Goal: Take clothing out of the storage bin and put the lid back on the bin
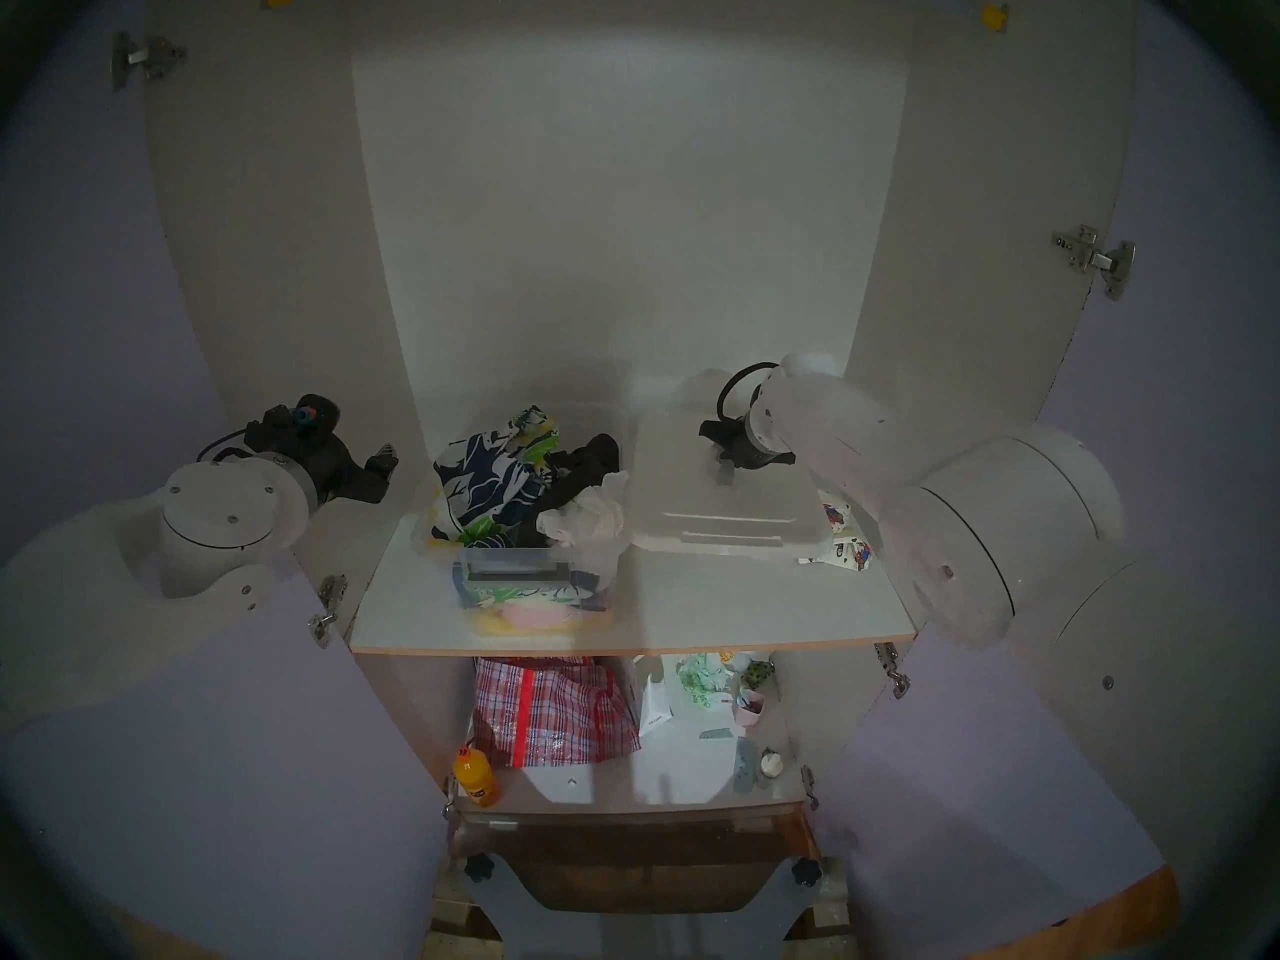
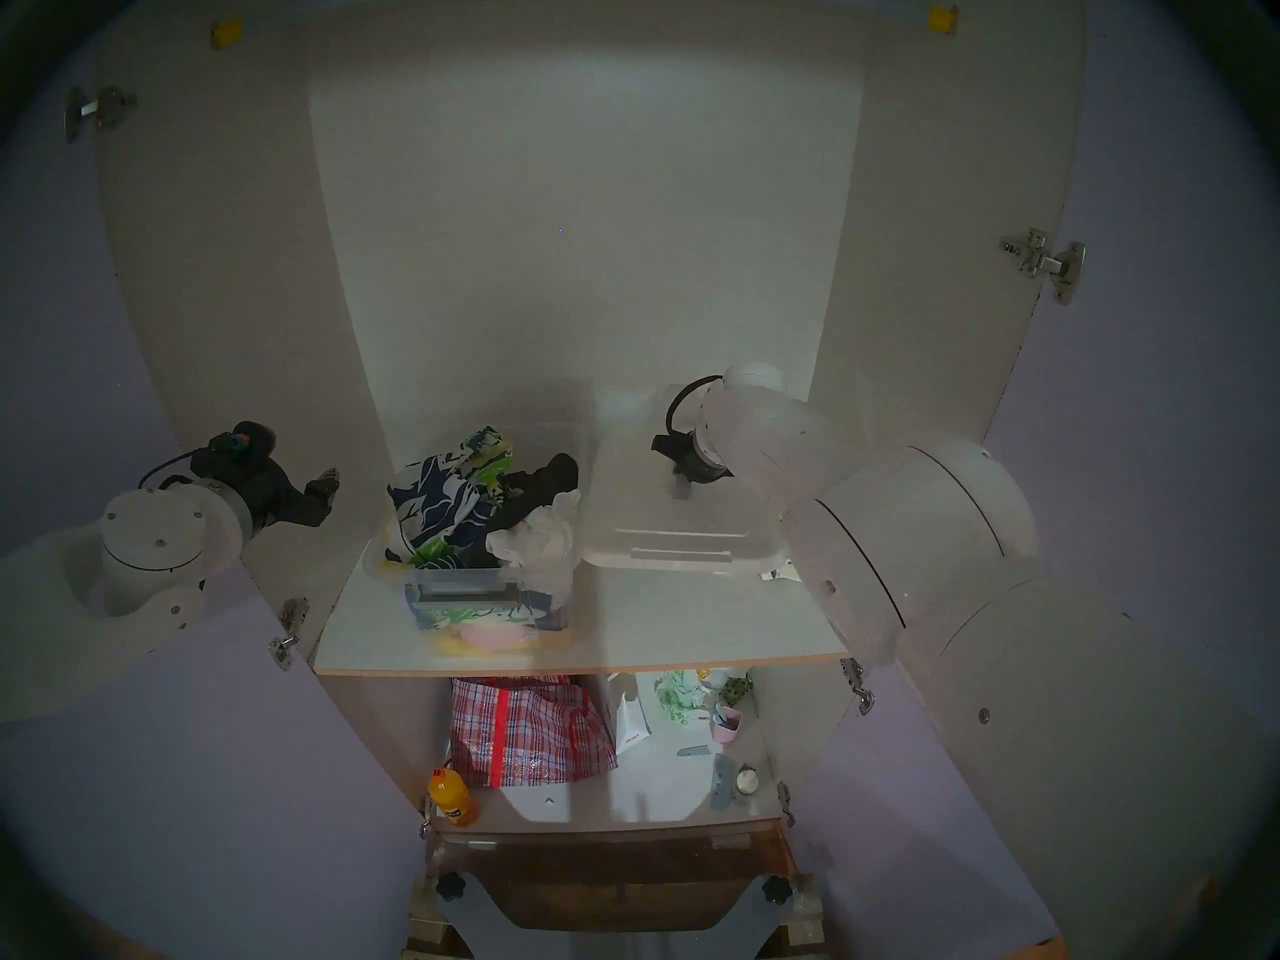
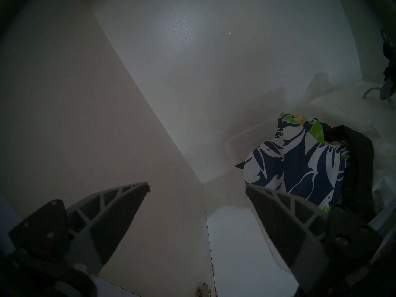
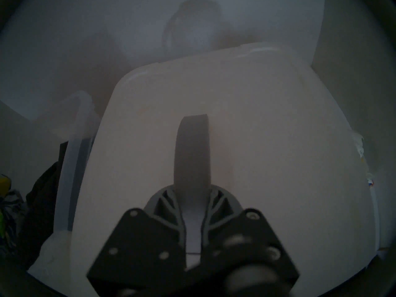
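Right gripper (image 4: 194,204), reaching in from the right side, pinches the grey strap handle (image 4: 192,148) of the one lid (image 1: 720,515), just right of the single storage bin (image 1: 526,577). Left gripper (image 3: 197,186) hangs agape, empty. Clothing (image 1: 841,539) peeks out beside the lid.

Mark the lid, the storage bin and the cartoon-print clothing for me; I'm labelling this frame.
lid (image 1: 699,474): head left view, flat top panel.
storage bin (image 1: 516,560): head left view, clear front wall.
clothing (image 1: 841,546): head left view, printed edge showing beside the lid.
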{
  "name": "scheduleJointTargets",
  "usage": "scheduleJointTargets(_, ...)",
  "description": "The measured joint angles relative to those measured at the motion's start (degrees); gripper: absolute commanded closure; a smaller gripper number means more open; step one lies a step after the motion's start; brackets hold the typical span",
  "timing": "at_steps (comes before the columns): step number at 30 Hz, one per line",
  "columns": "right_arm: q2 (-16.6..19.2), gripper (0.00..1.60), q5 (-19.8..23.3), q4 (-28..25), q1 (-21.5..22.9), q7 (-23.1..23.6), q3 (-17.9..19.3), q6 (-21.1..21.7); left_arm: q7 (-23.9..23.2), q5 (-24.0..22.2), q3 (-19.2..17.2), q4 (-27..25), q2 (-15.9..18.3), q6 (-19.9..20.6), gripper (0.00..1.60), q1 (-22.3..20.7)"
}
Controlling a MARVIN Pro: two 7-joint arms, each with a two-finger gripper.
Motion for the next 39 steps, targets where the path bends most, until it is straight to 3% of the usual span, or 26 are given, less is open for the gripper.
scheduleJointTargets(21, 0.14, 1.6, 2.04, -1.23, 5.07, -3.85, 3.59, -1.19, 0.0, 0.0, 0.12, 0.09, 0.01, 0.0, 0.0, 0.0)
scheduleJointTargets(39, -9.08, 1.6, 3.99, -1.65, 6.49, -5.4, 6.17, -2.03, 0.0, 0.0, 0.11, 0.01, 0.02, -0.01, 0.0, -0.14)
